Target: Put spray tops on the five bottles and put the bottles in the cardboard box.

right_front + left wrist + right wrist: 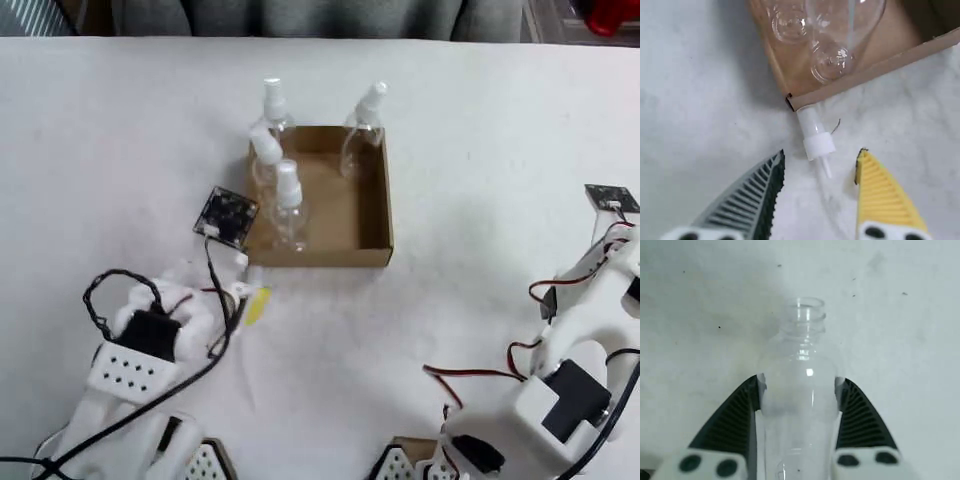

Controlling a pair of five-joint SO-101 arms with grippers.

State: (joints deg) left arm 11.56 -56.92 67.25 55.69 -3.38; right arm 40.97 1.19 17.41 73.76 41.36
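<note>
- The left end effector (pixel 821 155) is wide open, with its gray finger and its yellow finger spread apart and holding nothing.
- A loose white spray top (pixel 815 137) lies on its side on the surface (pixel 480 120), just ahead of the gap between those 2 fingers. Its thin tube points back toward them, and its other end is just beside the near left corner of the cardboard box (pixel 375 245).
- The right end effector (pixel 799 385) is closed on a clear bottle (pixel 800 355). 1 black finger presses each side of the bottle's body below the shoulder. The threaded neck is bare and points away from the wrist.
- 4 bottles with spray tops stand upright at the box.
- 2 of them (pixel 288 205) (pixel 265 155) are inside along the left wall, and 1 (pixel 362 130) is inside the far right corner.
- The 4th (pixel 273 108) is at the far left corner. I cannot tell whether it is inside or just behind the wall.
</note>
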